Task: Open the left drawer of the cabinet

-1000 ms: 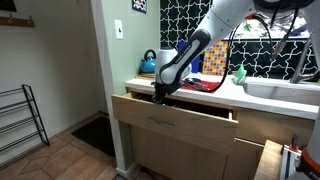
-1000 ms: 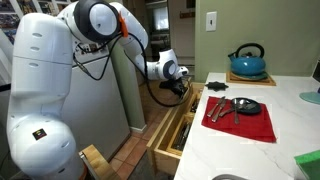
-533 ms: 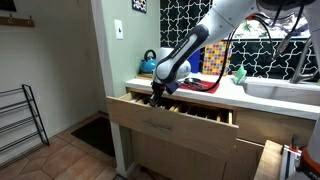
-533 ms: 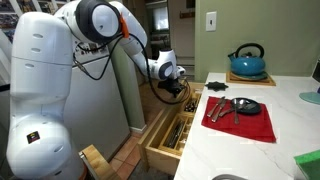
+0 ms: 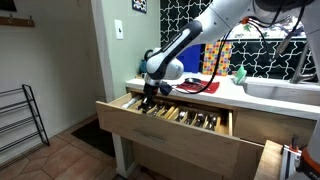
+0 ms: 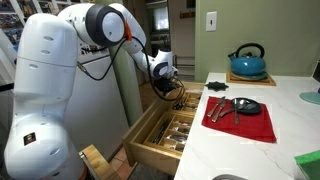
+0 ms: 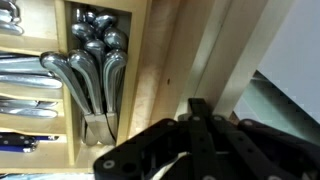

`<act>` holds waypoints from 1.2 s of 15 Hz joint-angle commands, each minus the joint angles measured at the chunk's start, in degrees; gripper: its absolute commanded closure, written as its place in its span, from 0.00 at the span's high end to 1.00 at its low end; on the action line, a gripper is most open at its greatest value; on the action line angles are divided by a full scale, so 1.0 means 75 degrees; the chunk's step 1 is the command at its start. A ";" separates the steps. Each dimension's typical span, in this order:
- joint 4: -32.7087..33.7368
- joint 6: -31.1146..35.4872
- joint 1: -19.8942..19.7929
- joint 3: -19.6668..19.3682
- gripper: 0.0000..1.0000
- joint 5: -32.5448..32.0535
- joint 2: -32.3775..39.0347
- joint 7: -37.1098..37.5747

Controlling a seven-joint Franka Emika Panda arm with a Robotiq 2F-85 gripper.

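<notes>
**Pale wood drawer stands well out of the cabinet, gripper at its front edge**

Your task's thing, the left drawer (image 5: 165,142), is pulled far out from under the white countertop (image 6: 285,125). In both exterior views much of its inside is open to sight. Rows of cutlery (image 5: 185,115) lie in its compartments, handles and bowls side by side. The front panel hangs out over the floor, well forward of the cabinet face.

Your gripper (image 5: 150,92) sits at the top of the drawer front, at the end nearest the wall with the light switch (image 5: 118,30). In an exterior view the gripper (image 6: 168,90) points down onto that same front edge, with the arm reaching in from the big white base. From the wrist view you look down past the dark gripper body (image 7: 195,140) onto the wooden drawer wall (image 7: 150,70). Beside that wall, a stack of knives (image 7: 95,50) lies in a narrow compartment.

Your fingers are shut, not spread. They are small in the exterior views, and in the wrist view they are dark and blurred.

On the counter a red cloth (image 6: 240,118) lies near the drawer side, with dark utensils (image 6: 232,106) on it. A blue kettle (image 6: 247,62) stands behind it, by the wall.
</notes>
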 commanded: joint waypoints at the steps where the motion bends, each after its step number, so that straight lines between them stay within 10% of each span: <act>1: 0.0668 -0.0680 0.0039 0.0312 0.00 0.0376 0.0529 -0.0651; 18: 0.2294 -0.2462 0.0485 0.0804 0.00 0.1216 0.1608 -0.2960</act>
